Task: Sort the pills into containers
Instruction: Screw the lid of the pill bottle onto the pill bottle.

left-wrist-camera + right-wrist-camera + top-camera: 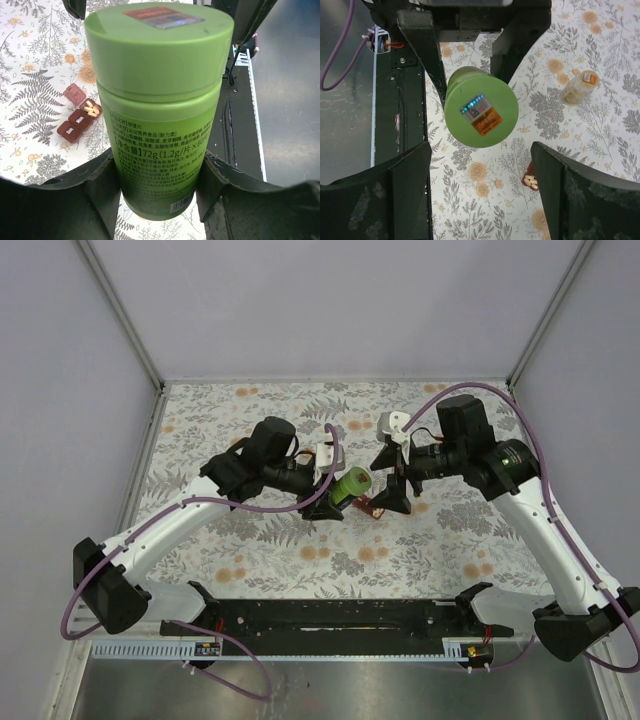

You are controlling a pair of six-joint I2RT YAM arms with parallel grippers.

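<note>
Green plastic marks the centre of my view: the green bottle is clamped across its lower body by my left gripper, one finger pressed to each side. It is lifted off the floral cloth near the middle of the table. The bottle is tilted, with its capped end raised and turned toward the right arm; the cap is on and carries a small printed sticker. In the left wrist view, to the left of the bottle, the dark-red pill box rests on the cloth. Its compartments marked Sun and Mon are closed. The next one along is open, its lid tipped back, with several pale pills inside. My right gripper faces the cap with its jaws spread wide, one on each side, and touches nothing; the right wrist view shows clear cloth between each finger and the cap. Farther right in that view, the pale-and-orange bottle sits on the cloth, well apart from both grippers. I cannot tell whether it is upright or lying down.
</note>
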